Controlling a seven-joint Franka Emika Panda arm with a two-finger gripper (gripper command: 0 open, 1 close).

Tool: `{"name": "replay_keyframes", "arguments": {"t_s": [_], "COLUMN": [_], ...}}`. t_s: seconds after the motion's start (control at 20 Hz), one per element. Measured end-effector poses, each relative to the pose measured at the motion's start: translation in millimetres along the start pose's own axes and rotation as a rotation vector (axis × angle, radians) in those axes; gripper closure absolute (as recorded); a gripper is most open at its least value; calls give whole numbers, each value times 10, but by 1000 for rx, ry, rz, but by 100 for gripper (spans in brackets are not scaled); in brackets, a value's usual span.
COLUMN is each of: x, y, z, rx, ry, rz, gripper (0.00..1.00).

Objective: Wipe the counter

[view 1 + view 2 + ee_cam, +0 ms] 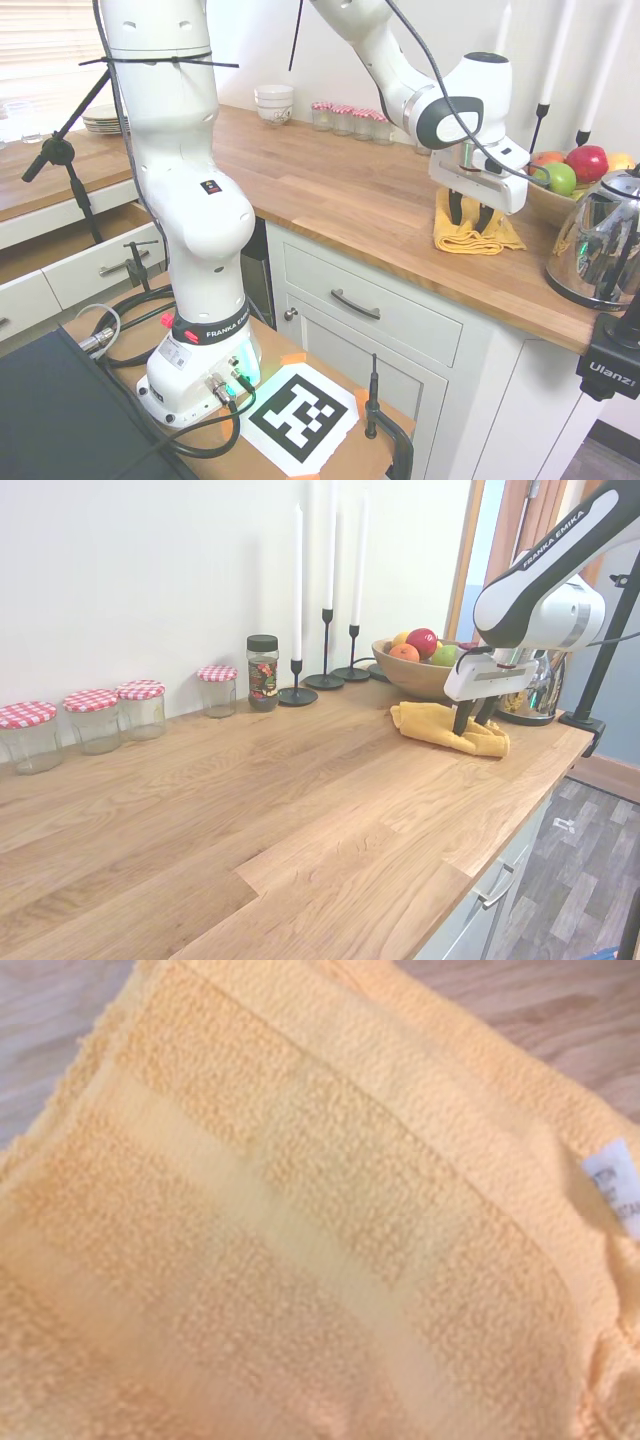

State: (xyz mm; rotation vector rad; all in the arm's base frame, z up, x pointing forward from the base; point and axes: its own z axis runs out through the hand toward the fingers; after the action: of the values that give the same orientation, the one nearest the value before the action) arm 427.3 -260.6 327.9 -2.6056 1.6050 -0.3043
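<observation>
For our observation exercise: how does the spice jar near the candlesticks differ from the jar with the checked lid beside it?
The spice jar is taller and narrower, with a dark lid and a printed label. The checked-lid jar is squat, red-and-white topped, unlabelled and looks empty. Both stand upright on the counter by the wall.

wooden counter [300, 810] carries a yellow cloth [440, 727], gingham-lidded jars [95, 720], candlesticks [325, 670], fruit bowl [412, 678], kettle [598, 250].

Towel [440, 726]: yellow, white tag [615, 1182]. Counter [250, 810]: warm brown planks. Jar lids [92, 699]: red-white gingham.
</observation>
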Motion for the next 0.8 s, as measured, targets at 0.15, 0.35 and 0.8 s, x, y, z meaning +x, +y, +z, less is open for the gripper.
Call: {"name": "replay_keyframes", "arguments": {"t_s": [0.15, 0.35, 0.8], "x": [-5, -9, 18], "y": [-2, -2, -6], "z": [3, 5, 5], "rx": [6, 10, 18], "ry": [-6, -11, -23], "rz": [6, 11, 24], "gripper": [100, 100, 100]}}
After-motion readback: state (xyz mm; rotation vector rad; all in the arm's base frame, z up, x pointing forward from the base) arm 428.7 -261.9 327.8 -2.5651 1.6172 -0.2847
